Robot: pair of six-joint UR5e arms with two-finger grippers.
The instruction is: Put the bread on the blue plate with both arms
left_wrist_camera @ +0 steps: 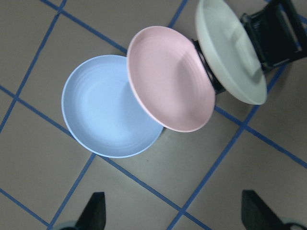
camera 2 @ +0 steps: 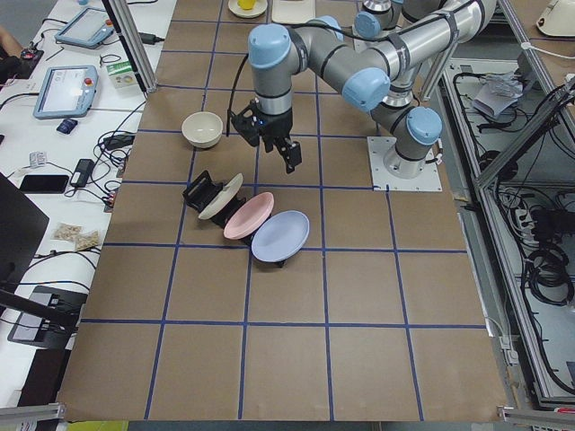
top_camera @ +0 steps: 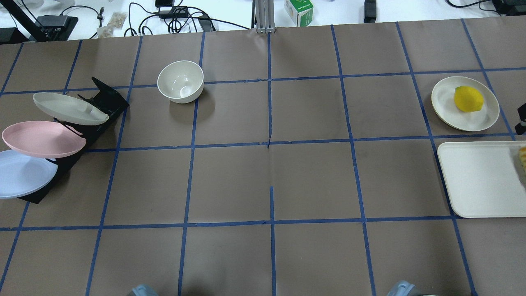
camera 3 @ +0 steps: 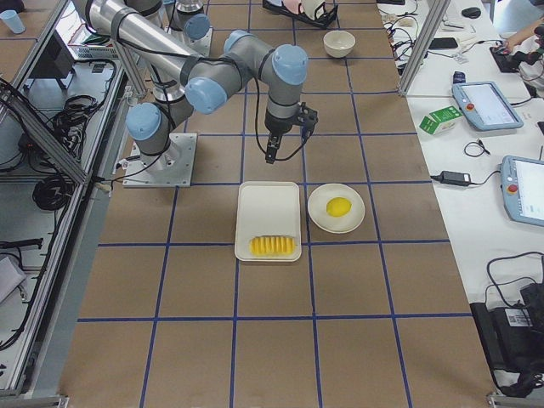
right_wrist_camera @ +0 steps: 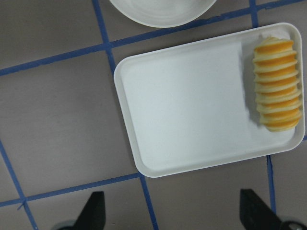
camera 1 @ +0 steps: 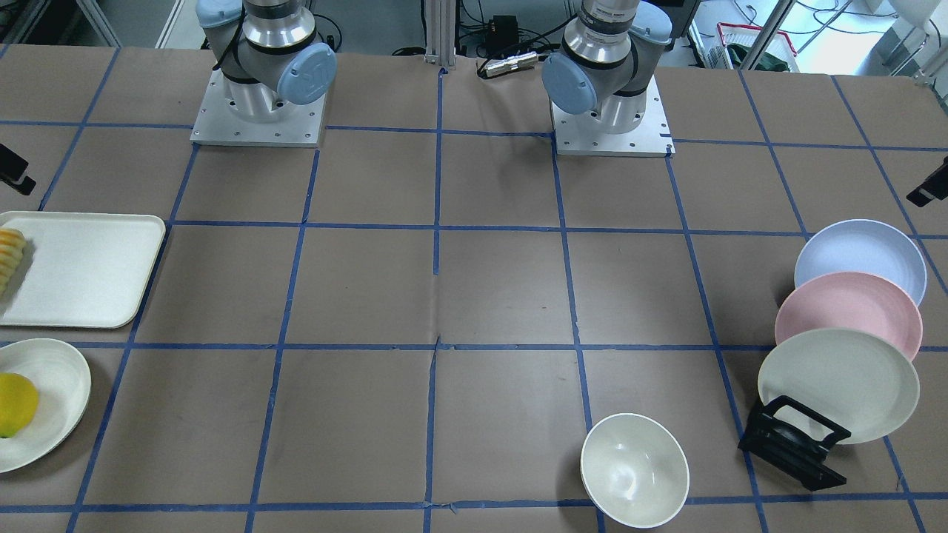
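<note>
The ridged bread (right_wrist_camera: pixel 278 85), pale yellow with orange tops, lies at one end of a smooth cream tray (right_wrist_camera: pixel 192 105) near the table's right edge. The round, matte blue plate (left_wrist_camera: pixel 103 112) leans in a black rack (left_wrist_camera: pixel 273 33) near the left edge. The left gripper (left_wrist_camera: pixel 175 211) and right gripper (right_wrist_camera: pixel 173 211) both stand apart and hold nothing.

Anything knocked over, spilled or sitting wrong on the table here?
Nothing stands out. The bread lies whole at one end of the tray, the blue plate leans in the rack with the pink plate and cream plate, and the bowl stands upright.
</note>
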